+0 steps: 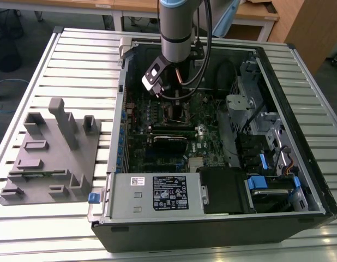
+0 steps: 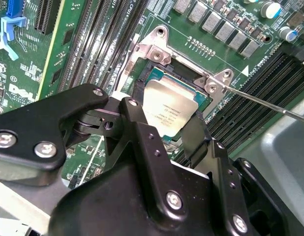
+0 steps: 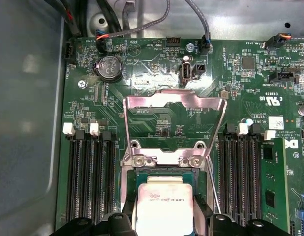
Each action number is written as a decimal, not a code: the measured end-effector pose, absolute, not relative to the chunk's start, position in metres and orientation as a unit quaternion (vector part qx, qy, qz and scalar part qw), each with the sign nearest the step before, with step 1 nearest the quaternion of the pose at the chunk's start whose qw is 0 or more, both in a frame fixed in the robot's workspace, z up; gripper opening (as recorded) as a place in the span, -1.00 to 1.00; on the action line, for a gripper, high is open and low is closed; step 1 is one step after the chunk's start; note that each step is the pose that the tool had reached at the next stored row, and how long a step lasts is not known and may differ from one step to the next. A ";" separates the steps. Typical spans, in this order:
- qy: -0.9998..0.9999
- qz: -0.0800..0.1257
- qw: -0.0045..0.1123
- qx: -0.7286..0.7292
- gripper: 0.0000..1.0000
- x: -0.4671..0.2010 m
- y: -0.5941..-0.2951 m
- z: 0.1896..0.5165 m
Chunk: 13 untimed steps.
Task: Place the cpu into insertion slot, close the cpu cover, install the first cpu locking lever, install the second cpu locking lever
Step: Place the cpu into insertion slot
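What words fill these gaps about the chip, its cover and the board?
1. The metal cover is swung ___, not shut.
2. The board around it is coloured ___.
3. The silvery chip is ___ in shape.
Missing words: open; green; square.
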<state>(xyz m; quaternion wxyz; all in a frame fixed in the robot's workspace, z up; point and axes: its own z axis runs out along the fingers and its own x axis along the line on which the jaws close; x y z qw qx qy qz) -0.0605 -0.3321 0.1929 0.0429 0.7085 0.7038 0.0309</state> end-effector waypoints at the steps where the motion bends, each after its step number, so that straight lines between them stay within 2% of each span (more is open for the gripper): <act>1: 0.704 0.031 0.043 0.708 0.08 -0.061 -0.332 0.193; 13: 0.704 0.032 0.044 0.708 0.08 -0.062 -0.332 0.189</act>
